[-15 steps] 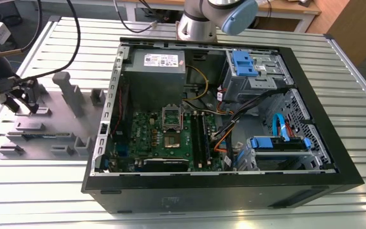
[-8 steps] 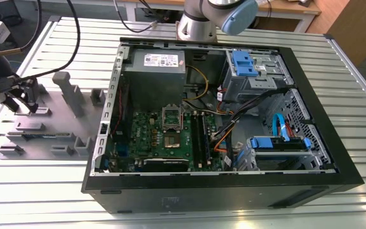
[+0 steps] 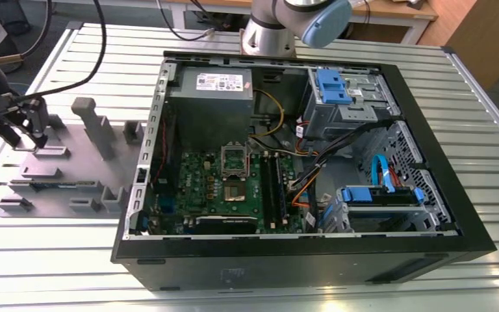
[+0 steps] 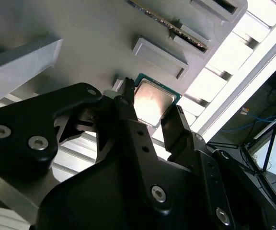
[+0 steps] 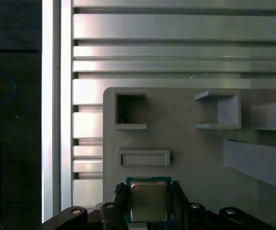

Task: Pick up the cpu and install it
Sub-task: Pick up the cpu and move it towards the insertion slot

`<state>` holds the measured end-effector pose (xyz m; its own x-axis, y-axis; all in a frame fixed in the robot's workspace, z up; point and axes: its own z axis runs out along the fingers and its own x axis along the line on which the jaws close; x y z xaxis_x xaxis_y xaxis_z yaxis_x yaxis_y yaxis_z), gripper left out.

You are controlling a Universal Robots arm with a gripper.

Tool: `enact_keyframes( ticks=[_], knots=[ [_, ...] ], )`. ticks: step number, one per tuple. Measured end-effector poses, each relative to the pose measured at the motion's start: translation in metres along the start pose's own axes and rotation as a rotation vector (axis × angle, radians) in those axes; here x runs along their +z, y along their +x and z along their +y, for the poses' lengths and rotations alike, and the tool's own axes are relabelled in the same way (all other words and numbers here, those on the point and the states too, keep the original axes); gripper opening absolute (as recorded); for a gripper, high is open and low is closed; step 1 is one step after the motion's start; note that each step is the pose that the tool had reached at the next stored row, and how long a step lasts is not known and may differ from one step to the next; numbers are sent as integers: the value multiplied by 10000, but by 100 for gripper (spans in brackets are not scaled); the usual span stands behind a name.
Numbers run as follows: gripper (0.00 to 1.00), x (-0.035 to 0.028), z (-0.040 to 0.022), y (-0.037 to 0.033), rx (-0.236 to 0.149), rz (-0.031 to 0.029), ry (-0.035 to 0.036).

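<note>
**Slatted metal worktop (image 5: 176,28): pincer (image 5: 148,188) holding the cpu (image 5: 148,203)**

We see the cpu held above the grey holder plate (image 5: 195,163). Our pincer is clamped on it, one finger on each side.

The worktop (image 3: 50,260) is a broad bed of silvery aluminium slats with dark grooves between them, running from the exterior view's left to its right. Light from above glares off the metal, whitest along the near slats. At the far side stands a pale wooden desk (image 3: 397,10) on a white frame. Beside it, on the exterior view's right, is a brown wooden cabinet (image 3: 483,39). Black cables (image 3: 102,45) trail down onto the slats at the exterior view's left. In the first wrist view, the worktop's edge shines bright. Beyond it the floor (image 5: 13,153) lies dark, with a thin blue cable (image 5: 11,88) looped across it.
</note>
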<state>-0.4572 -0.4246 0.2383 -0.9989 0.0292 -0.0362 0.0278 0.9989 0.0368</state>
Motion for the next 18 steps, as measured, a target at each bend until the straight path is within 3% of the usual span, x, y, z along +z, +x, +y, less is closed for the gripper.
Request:
enact_keyframes(
  ticks=[18],
  knots=[
    [47,-36,2,-1,-1,-1,22]
  ],
)
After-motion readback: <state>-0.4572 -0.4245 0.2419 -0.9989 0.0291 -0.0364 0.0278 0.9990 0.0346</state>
